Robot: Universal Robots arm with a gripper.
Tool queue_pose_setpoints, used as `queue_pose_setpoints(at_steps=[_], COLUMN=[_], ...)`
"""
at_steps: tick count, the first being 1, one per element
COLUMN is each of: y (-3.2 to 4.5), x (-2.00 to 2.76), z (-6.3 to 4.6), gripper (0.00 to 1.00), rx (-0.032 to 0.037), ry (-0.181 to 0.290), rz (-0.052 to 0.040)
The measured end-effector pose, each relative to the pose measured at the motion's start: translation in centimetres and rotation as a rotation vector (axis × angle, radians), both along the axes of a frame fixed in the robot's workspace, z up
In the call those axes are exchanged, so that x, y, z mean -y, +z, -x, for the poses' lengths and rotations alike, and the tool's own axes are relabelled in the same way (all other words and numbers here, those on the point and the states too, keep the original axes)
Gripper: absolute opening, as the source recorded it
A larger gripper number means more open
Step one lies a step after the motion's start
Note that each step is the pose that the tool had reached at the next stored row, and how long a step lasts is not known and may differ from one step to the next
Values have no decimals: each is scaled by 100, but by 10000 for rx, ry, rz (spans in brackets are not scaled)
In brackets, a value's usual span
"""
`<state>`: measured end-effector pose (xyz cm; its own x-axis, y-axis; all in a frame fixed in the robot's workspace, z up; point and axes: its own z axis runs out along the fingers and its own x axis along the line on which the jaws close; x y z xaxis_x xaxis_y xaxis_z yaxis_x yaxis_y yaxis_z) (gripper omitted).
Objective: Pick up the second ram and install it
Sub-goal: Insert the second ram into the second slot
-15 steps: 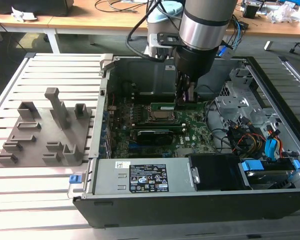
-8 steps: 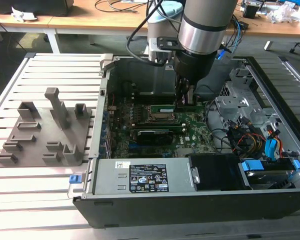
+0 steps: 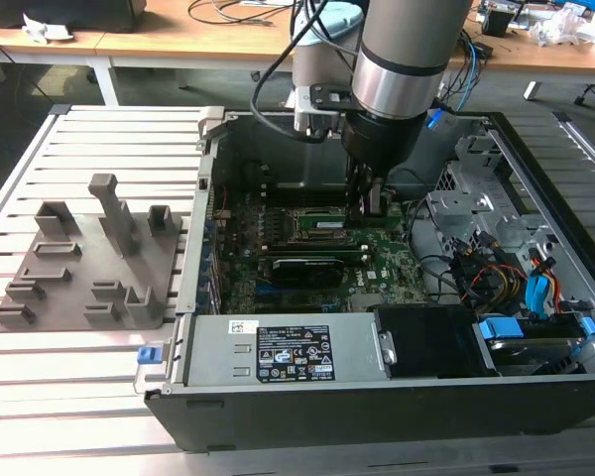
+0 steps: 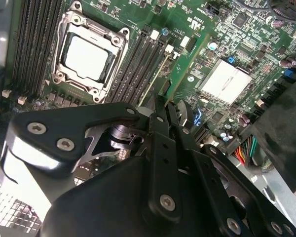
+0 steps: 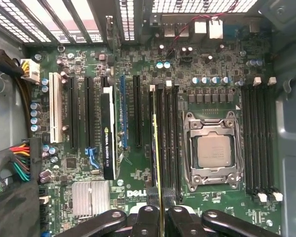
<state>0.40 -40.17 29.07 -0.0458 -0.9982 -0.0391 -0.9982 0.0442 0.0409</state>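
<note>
The second ram point(image 5: 156, 153) shows edge-on as a thin green-yellow strip, standing upright along a dark memory slot beside the CPU socket point(image 5: 214, 150). My gripper point(image 5: 158, 211) is shut on the strip's middle, one black finger on each side. In the second wrist view the ram point(image 4: 155, 78) runs away from the gripper point(image 4: 166, 107) past the end of the same row of slots. In the exterior view the gripper point(image 3: 363, 203) reaches down inside the open computer case point(image 3: 357, 402), low over the motherboard point(image 3: 377, 263). I cannot tell whether the stick sits in the slot.
A gray fixture point(image 3: 89, 263) with upright blocks lies on the slatted table at the exterior view's left. Inside the case are a graphics card point(image 5: 108, 128), a silver heat sink point(image 5: 91, 197), coloured cable bundles point(image 3: 506, 278) and drive bays. Case walls close in all round.
</note>
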Motion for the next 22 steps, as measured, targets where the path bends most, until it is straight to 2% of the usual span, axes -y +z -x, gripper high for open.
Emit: queue_pose_setpoints(at_steps=[6, 14, 17, 22], y=[-90, -186, -225, -295], x=[-7, -75, -123, -147], z=[4, 28, 149, 225], gripper=[14, 14, 14, 14], rx=[0, 0, 1, 0], ry=[-4, -1, -1, 1], rz=[1, 1, -2, 0])
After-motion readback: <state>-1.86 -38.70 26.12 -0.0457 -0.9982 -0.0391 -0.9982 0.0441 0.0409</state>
